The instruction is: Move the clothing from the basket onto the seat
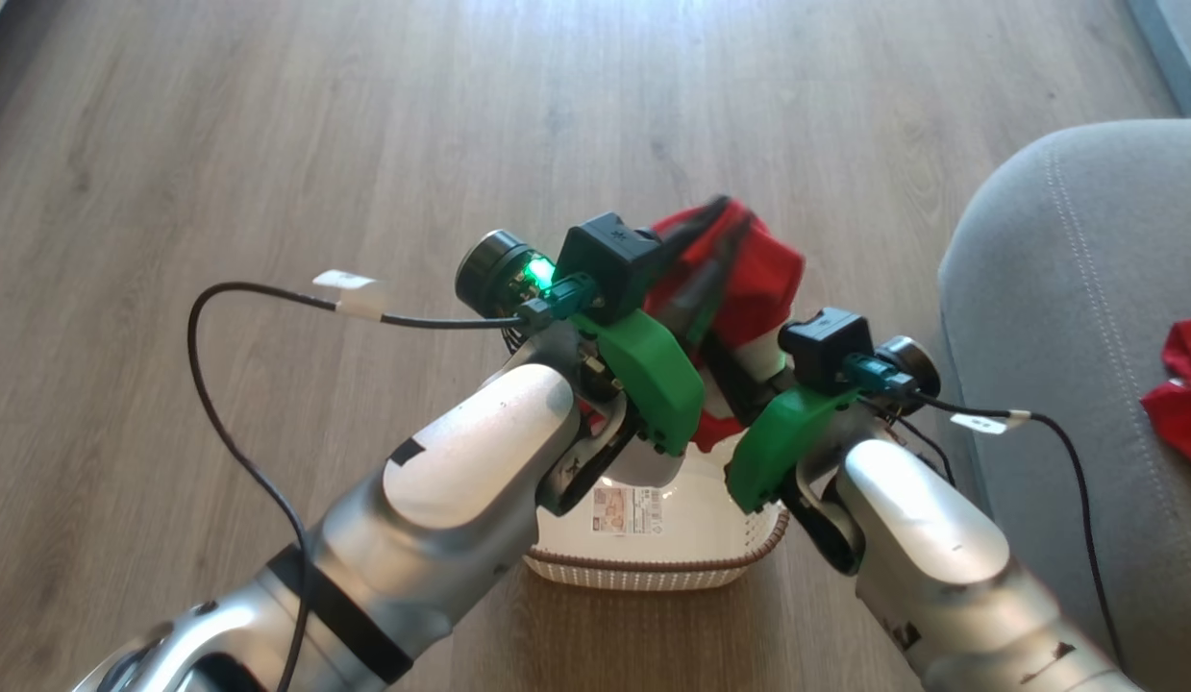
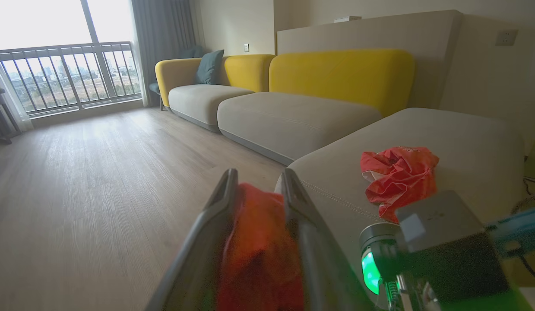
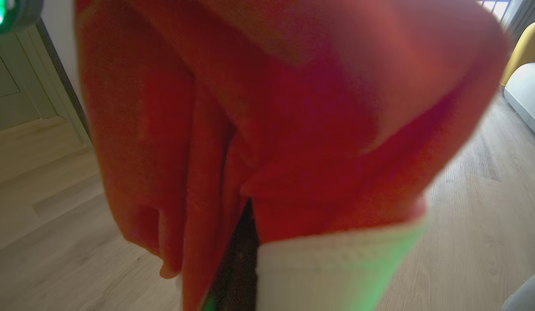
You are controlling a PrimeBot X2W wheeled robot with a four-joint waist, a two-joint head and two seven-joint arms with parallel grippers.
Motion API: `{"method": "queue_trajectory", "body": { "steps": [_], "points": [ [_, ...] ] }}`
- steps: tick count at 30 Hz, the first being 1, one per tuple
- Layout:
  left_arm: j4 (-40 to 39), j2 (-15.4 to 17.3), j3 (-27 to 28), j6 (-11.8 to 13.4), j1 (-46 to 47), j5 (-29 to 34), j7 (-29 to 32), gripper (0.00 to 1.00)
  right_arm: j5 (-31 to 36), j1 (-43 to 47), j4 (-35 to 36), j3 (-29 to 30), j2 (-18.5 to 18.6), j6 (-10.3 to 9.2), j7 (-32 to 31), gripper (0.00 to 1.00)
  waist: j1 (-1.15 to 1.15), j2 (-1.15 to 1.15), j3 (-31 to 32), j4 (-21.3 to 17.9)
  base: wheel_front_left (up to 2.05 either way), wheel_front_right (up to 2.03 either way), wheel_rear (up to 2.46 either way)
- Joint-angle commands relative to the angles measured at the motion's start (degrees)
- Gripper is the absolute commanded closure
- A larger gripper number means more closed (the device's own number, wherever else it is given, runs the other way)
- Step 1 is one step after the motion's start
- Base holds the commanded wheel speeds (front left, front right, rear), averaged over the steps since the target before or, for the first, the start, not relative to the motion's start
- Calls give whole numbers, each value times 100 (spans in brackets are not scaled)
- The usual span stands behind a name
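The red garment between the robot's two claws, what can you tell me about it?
The red garment is soft, fleecy-looking fabric with a white ribbed band, bunched and hanging in folds. The left gripper is opening, letting go of one bunch, and the right gripper is shut on another, holding it up over the basket, beside the grey seat. Whether its lowest fold touches the basket is hidden.

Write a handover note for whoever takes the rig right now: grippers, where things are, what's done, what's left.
Left gripper: opening, letting go of the clothing, held up above the basket.
Right gripper: shut, seemingly on the same garment's lower part.
Seat: to the robot's right; another red garment lies on it.
Done: clothing lifted out of the basket.
Left to do: carry it right, over the seat, and release the right gripper.
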State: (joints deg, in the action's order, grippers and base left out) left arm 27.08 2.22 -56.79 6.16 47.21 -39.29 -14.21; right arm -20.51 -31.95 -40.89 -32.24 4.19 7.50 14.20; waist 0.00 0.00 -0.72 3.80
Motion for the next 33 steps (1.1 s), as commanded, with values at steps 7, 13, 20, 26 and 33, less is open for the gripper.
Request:
{"method": "queue_trajectory", "body": {
  "steps": [7,13,20,26,33],
  "points": [
    [116,65,390,-215,77,159,-79,0,128,280,857,485,58,-1,79,100,0,0,-69,-232,0,0,0],
    [411,65,611,-427,-112,371,-79,0,195,634,1383,992,223,-1,79,100,0,0,-101,-542,0,0,0],
    [711,77,915,-759,-374,666,-79,0,219,917,1877,1421,352,-1,79,100,0,0,-142,-1119,0,0,0],
    [842,77,1273,-1029,-720,951,-79,0,184,1126,2193,1622,361,-1,79,100,0,0,-109,-1788,0,0,0],
    [732,70,1621,-1189,-1066,1152,-79,0,140,1277,2460,1705,327,-1,80,100,0,0,-29,-2524,0,0,0]
  ]
}}
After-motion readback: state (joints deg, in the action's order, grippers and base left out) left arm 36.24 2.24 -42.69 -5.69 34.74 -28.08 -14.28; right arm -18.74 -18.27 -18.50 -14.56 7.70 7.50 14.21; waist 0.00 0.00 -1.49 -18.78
